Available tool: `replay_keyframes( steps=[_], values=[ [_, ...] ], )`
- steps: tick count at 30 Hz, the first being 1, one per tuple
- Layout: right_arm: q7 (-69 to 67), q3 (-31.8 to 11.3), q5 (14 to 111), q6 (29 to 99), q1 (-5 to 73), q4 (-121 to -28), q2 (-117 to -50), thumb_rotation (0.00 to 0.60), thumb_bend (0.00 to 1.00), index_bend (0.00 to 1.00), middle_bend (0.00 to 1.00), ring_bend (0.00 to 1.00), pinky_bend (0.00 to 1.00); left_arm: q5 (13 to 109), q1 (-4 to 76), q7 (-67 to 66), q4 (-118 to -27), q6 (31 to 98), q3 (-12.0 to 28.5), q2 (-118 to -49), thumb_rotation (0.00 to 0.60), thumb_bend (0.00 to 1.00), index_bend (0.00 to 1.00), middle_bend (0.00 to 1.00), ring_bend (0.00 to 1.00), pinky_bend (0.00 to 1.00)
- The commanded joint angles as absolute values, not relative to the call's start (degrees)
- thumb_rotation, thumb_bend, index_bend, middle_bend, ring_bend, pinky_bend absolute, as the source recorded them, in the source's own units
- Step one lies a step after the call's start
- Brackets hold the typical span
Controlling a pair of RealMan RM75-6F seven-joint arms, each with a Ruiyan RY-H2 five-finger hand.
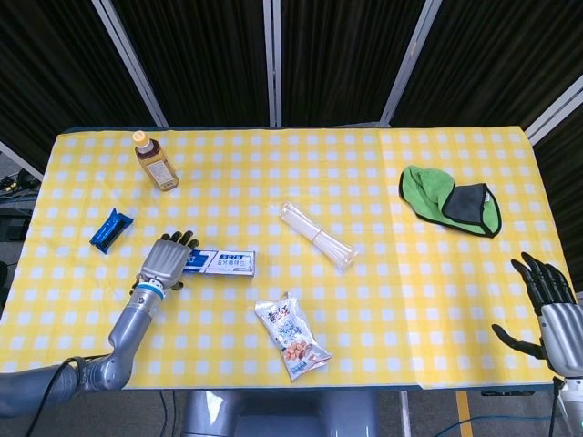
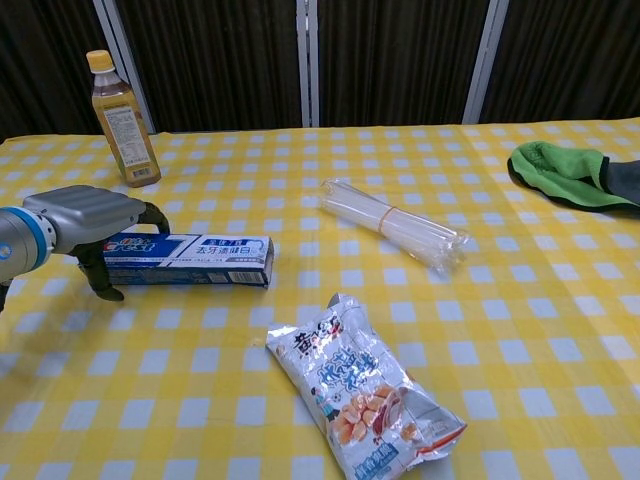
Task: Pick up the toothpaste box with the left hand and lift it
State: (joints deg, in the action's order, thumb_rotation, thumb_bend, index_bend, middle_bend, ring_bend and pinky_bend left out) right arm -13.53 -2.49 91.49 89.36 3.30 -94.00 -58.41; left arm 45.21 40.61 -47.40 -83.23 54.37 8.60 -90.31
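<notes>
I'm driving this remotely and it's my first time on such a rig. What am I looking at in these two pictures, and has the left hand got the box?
One picture looks down from the robot's head, the other looks forward from its chest. Both show a table with a yellow checked cloth.

The metal left hand is over the near end of the toothpaste box, fingers curved down around it. The box lies flat on the cloth, not lifted; whether the fingers actually squeeze it cannot be told.

The right hand shows only in the head view, at the table's edge, fingers apart, holding nothing.

Also on the table: a bottle, a small blue packet, a clear plastic bundle, a snack bag and a green cloth.
</notes>
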Motion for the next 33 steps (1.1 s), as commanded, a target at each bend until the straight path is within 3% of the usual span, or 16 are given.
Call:
replay_keyframes(
  steps=[1,11,33],
  values=[
    [-13.48,-2.47,91.50,89.34,3.29,-94.01,-58.40,0.600,0.08,0.00,0.00,0.00,0.00,47.73,40.23,-45.21,-81.51,57.40,8.17,-92.46,0.600,0.41,0.42,0.29,0.30,0.35],
    [-13.04,-2.32,92.00,89.66,3.11,-94.20,-58.45,0.600,0.08,0.00,0.00,0.00,0.00,52.71,38.71,-39.82,-80.48,61.52,8.02,-92.36,0.600,0.44,0.46,0.32,0.32,0.36],
    [-12.92,-2.29,92.52,90.21,2.90,-94.59,-58.31,0.600,0.08,0.00,0.00,0.00,0.00,62.90,41.70,-53.39,-91.69,67.79,7.66,-75.75,0.600,0.44,0.48,0.32,0.32,0.36]
  ],
)
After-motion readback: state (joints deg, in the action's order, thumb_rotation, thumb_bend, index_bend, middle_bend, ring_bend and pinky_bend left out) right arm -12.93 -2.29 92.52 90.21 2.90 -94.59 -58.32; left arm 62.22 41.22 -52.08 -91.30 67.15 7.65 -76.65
